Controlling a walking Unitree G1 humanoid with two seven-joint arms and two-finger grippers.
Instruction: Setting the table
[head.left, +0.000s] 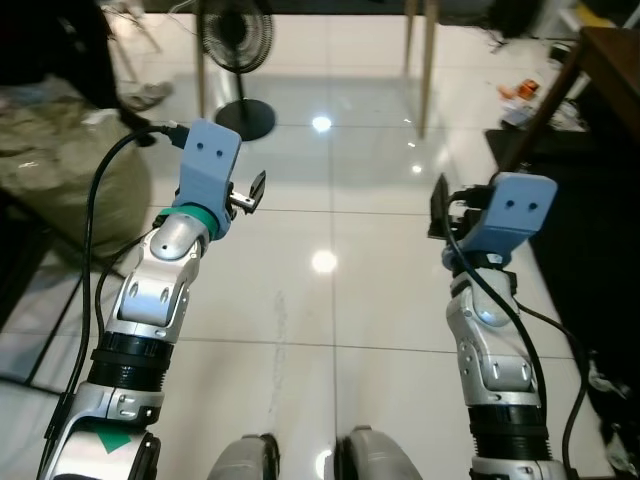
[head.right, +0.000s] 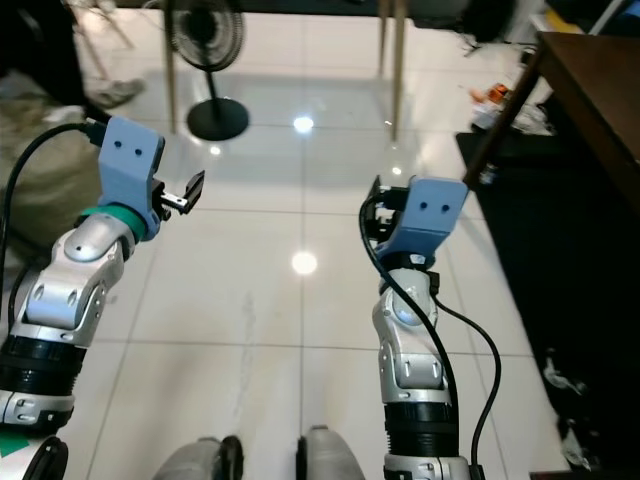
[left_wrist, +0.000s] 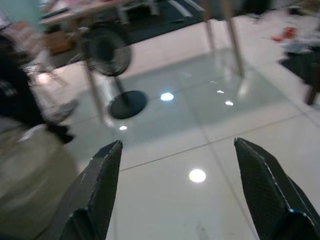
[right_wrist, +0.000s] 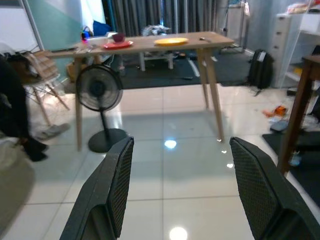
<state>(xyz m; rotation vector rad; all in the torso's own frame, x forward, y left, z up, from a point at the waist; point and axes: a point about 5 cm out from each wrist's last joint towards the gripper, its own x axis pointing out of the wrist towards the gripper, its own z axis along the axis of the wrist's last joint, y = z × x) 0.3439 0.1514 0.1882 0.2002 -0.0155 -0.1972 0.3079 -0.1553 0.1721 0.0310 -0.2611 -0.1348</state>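
Robot feet (head.left: 310, 455) show at the bottom centre of the head view, standing on glossy white floor tiles (head.left: 330, 310) that mirror ceiling lights. Both silver arms are raised in front. Left gripper (left_wrist: 175, 195), at the upper left of the head view, has its two black fingers spread wide apart with nothing between them. Right gripper (right_wrist: 185, 190), at the centre right, is likewise spread apart and holds nothing.

Ahead, in the upper part of the right wrist view, stands a wooden table (right_wrist: 210, 42) on slanted legs. On its top sit a yellow plate (right_wrist: 171, 41), a red plate (right_wrist: 118, 45) and a small dark bowl (right_wrist: 119, 36). A black standing fan (right_wrist: 101, 97) is on the floor in front of its left end. A dark wooden table (head.right: 600, 75) edges the upper right of the head view, with a black mat (head.right: 570, 260) below it.

Judging from this, the robot is at the approach stage, well apart from the table and carrying nothing. The next move likely calls for walking closer, past the fan, before reaching for any tableware.

No brand, label or readable writing can be made out.
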